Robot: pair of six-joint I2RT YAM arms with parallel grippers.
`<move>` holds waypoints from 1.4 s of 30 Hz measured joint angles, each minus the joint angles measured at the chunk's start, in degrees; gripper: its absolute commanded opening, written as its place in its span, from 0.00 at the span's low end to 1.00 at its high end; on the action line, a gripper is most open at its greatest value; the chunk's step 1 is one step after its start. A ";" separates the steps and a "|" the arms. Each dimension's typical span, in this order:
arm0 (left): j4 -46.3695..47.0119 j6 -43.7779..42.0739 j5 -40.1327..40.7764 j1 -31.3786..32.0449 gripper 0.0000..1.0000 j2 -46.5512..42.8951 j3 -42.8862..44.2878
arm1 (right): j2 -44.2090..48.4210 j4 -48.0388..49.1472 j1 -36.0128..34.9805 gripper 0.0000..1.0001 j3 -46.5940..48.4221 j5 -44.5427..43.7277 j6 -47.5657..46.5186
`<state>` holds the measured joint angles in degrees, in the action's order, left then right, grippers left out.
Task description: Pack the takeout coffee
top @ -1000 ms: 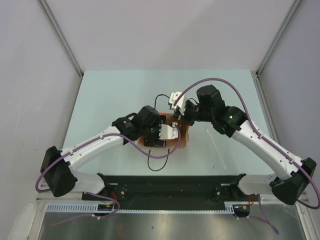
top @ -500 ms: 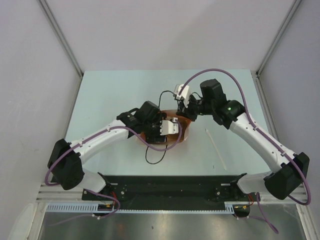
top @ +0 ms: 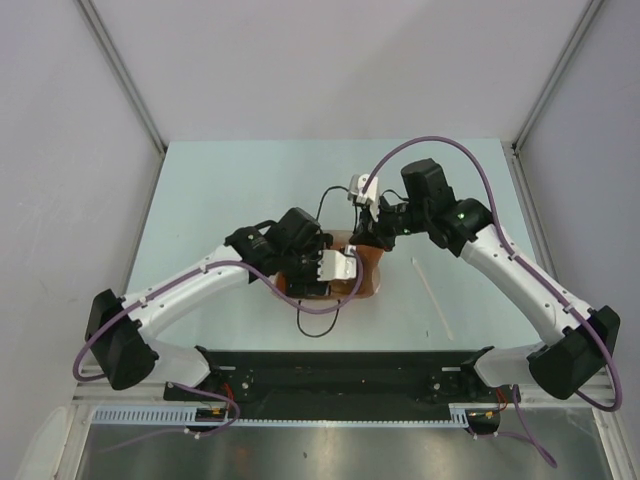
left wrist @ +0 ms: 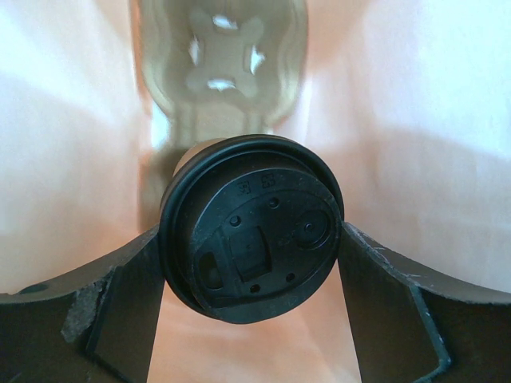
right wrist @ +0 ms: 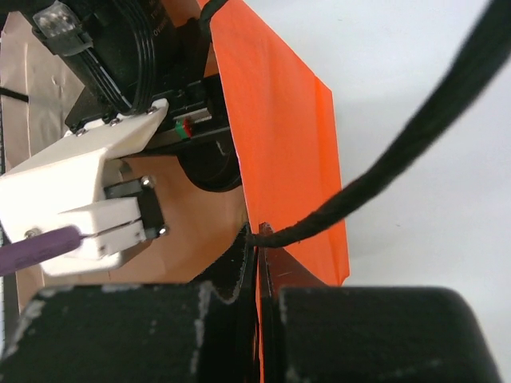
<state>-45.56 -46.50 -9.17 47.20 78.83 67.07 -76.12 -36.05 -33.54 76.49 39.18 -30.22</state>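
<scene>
The takeout coffee (left wrist: 254, 239) is a tan cup under a round black lid, inside the orange paper bag (top: 368, 268). My left gripper (left wrist: 249, 236) reaches down into the bag, its two fingers pressed against opposite sides of the lid. Below the cup lies a pale pulp cup carrier (left wrist: 223, 56) on the bag's floor. In the top view the left gripper (top: 333, 272) hides the cup. My right gripper (right wrist: 259, 236) is shut on the bag's (right wrist: 279, 120) upper edge, right where a black cord handle (right wrist: 383, 171) is fixed. From above, the right gripper (top: 375, 236) is at the bag's far right rim.
A thin white stick (top: 433, 297) lies on the pale green table (top: 220, 190) to the right of the bag. One black cord handle (top: 318, 328) loops toward the near side and another (top: 324, 194) toward the far side. Grey walls stand close on both sides.
The right gripper has held the bag's edge nearly in place. The left arm swung slightly and came back, with the cup still between its fingers.
</scene>
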 measured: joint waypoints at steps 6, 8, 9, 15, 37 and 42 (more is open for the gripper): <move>1.49 2.12 1.14 2.54 0.20 -1.75 -2.95 | 0.02 -2.05 -1.68 0.00 0.15 0.94 -0.44; 2.49 2.62 1.27 2.51 0.20 -1.75 -3.89 | -0.20 -2.12 -1.84 0.00 0.15 0.61 -0.50; 3.15 2.93 1.29 2.51 0.20 -1.75 -4.39 | -0.31 -2.12 -1.95 0.00 0.15 0.44 -0.59; 6.78 4.00 1.64 2.51 0.20 -2.69 -7.58 | -0.61 -2.43 -3.45 0.00 0.42 -1.49 -2.34; 14.86 5.07 -1.25 -0.70 0.17 -2.75 -12.90 | -2.12 -2.82 -4.07 0.00 1.31 -3.23 -5.35; 13.66 5.01 -3.04 -1.88 0.13 -1.14 -11.08 | -2.64 -2.43 -3.34 0.00 1.44 -2.91 -5.40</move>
<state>-31.90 -41.50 -12.21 45.32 77.69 55.99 -78.76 -38.48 -36.88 77.93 36.27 -35.62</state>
